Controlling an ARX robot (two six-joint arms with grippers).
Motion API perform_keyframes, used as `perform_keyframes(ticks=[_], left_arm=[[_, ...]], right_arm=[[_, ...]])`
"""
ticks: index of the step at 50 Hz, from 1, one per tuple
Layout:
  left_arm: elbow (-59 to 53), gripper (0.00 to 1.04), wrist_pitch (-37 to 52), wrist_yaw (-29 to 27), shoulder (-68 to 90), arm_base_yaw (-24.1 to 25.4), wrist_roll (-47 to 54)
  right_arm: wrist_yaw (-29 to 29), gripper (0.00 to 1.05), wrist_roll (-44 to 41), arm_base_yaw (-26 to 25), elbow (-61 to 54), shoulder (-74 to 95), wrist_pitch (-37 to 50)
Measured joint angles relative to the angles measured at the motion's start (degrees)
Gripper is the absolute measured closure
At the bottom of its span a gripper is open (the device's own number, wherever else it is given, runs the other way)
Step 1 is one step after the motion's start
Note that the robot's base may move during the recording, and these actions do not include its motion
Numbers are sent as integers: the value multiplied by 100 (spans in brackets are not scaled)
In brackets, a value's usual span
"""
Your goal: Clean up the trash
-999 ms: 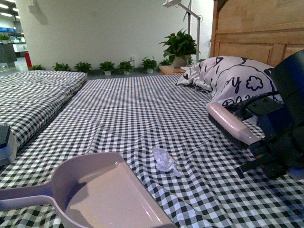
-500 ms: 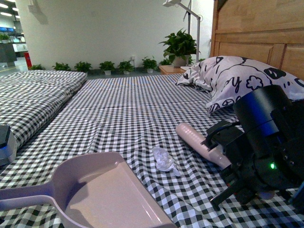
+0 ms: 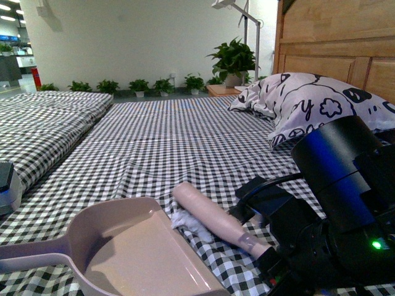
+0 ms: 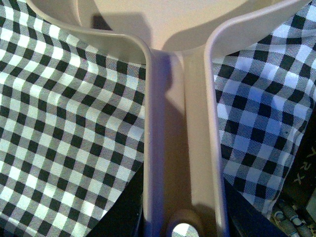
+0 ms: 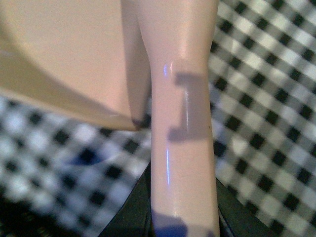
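Brush (image 3: 213, 219) head down on the checked sheet (image 3: 185, 135), bristles a little short of the open lip of the pink dustpan (image 3: 133, 253). Right gripper (image 3: 271, 256) is clamped on the brush handle; the right wrist view shows that handle running straight out from between the jaws. Left gripper is not seen in the front view; the left wrist view shows the dustpan handle (image 4: 182, 148) lying between its jaws, so it reads as closed on it.

Trash (image 3: 185, 220): only a whitish scrap shows, at about 9 o'clock of the brush head, touching the pan's edge. Whether that is film or bristle I cannot tell.

Risks, as I judge them:
- Sheet is wrinkled near the lip; a fold could lift and let the wad slide under the pan.
- Light film may cling to bristles and ride back out.
- Hard push could shove the pan away if the left grip is loose.
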Motion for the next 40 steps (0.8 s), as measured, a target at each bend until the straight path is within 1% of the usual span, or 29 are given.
perform_keyframes(ticks=[8, 13, 17, 21, 27, 30, 35, 37, 40], left_arm=[[0, 80, 0, 0, 0, 0, 0], [0, 80, 0, 0, -2, 0, 0], [0, 80, 0, 0, -2, 0, 0], [0, 80, 0, 0, -2, 0, 0], [0, 80, 0, 0, -2, 0, 0], [0, 80, 0, 0, -2, 0, 0], [0, 80, 0, 0, 0, 0, 0], [-28, 80, 114, -2, -11, 0, -83], [-308, 80, 874, 48, -122, 2, -417]], right_arm=[[-922, 86, 166, 94, -232, -741, -389], [-1163, 86, 280, 0, -247, -1150, -466], [-1196, 86, 354, -203, -212, -1377, -466], [-1119, 86, 452, -542, -160, -1491, -426], [-962, 86, 479, -874, -162, -1495, -302], [-839, 86, 516, -1156, -170, -1495, -114], [-780, 86, 640, -1438, -177, -1519, 105], [-785, 86, 691, -1554, -190, -1556, 166], [-826, 86, 754, -1738, -240, -1659, 216]])
